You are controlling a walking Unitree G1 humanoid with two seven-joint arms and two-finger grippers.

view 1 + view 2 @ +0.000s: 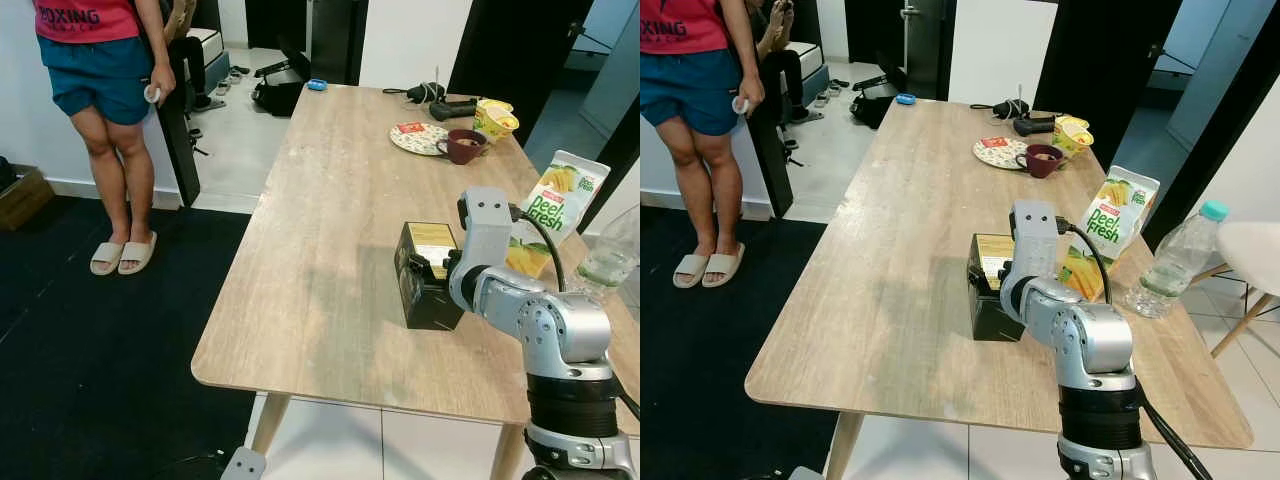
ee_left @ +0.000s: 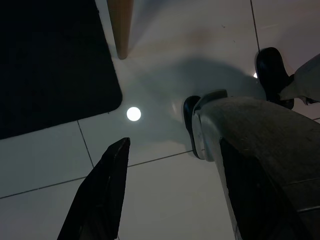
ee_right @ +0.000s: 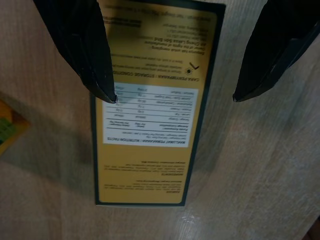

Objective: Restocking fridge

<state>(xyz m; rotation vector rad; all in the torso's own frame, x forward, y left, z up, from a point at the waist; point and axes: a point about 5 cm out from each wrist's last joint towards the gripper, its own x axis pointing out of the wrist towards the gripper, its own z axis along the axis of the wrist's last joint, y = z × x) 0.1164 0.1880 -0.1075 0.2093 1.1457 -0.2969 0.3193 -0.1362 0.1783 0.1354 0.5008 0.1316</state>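
Note:
A black carton with a yellow label lies on the wooden table near its right front part. My right arm bends in over it from the near right. In the right wrist view the carton's label lies directly below my right gripper, whose two black fingers are open, one over the carton's edge and one over the bare wood beside it. Nothing is held. My left gripper hangs open over the tiled floor beside the table leg.
A Peel Fresh juice pouch and a water bottle stand right of the carton. A maroon mug, a plate and a yellow cup sit at the far end. A person stands at the left by a black rug.

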